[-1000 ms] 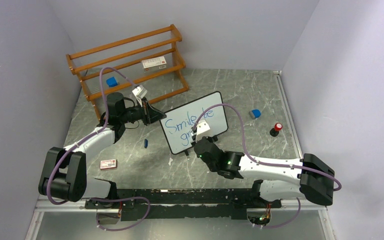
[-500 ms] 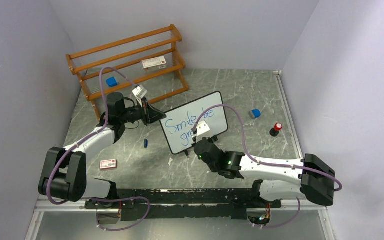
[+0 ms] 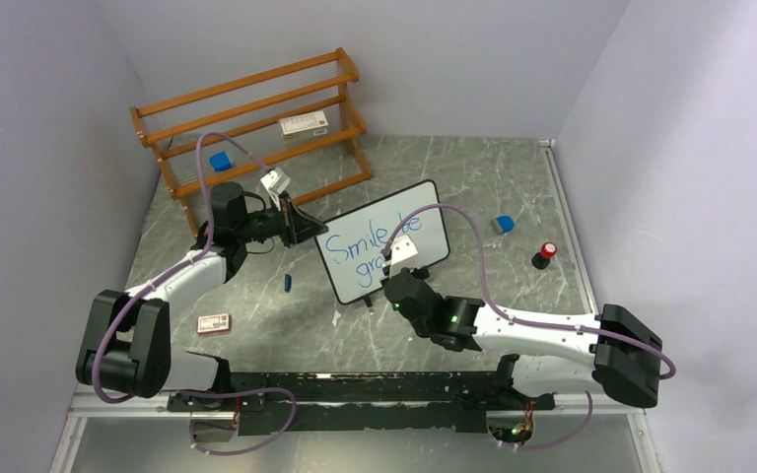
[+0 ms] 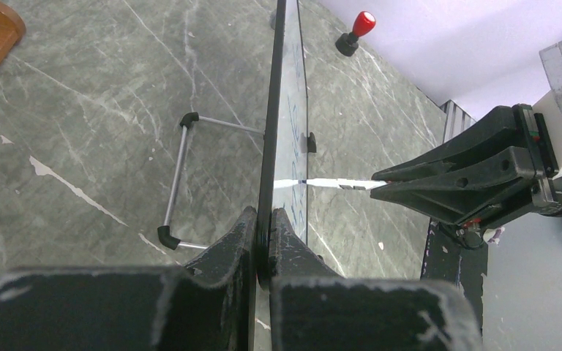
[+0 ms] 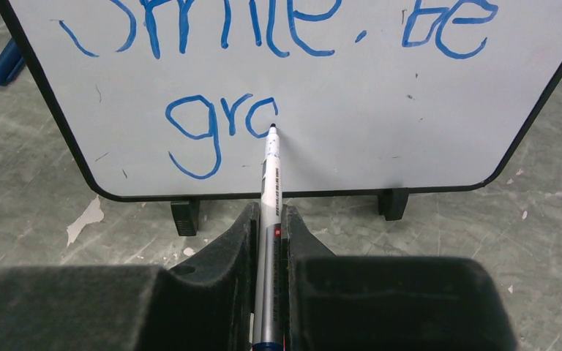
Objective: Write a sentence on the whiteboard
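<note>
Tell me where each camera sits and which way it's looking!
Top external: high behind the robot, looking down at the table; the left arm, right arm and whiteboard show.
Left wrist: looks along the whiteboard's edge; the left fingers pinch its frame.
Right wrist: faces the whiteboard's front; the right fingers hold a marker on the blue writing.
Shared: both wrist views show the marker tip touching the whiteboard.

I see the whiteboard [image 3: 384,241] standing on the table [image 3: 473,177], my left gripper [image 4: 263,227] on its nine o'clock edge, my right gripper [image 5: 267,219] with the marker [image 5: 271,168] before it at six. The rack [image 3: 256,118] lies behind at ten o'clock — a knobbed stopper [image 3: 544,254] stands well apart at three
</note>
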`<state>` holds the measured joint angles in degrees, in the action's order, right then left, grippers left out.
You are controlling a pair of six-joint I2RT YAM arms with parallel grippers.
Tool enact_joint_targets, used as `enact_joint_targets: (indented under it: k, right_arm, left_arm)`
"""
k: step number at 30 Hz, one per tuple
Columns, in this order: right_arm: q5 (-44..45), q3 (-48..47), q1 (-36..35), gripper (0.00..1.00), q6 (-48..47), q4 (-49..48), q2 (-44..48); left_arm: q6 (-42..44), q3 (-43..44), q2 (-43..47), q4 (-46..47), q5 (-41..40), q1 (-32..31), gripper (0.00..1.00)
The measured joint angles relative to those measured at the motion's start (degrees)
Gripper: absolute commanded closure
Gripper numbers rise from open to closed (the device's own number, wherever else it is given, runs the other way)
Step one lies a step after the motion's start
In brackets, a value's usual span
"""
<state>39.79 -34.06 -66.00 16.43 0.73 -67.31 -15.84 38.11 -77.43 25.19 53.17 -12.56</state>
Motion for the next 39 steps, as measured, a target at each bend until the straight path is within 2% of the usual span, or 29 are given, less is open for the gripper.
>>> enact_joint_targets:
  k: [17,39]
  right_arm:
    - [0.5,0.0,0.7,1.00,-2.1,-2.9,0.2]
    - [-1.3,0.0,1.2,1.00,0.3,-0.7,0.8]
  left_arm:
    - [0.0,0.0,0.0,0.0,0.0,0.0,0.95]
    - [0.0,0.1,-0.1,0.0,0.0,0.0,0.95]
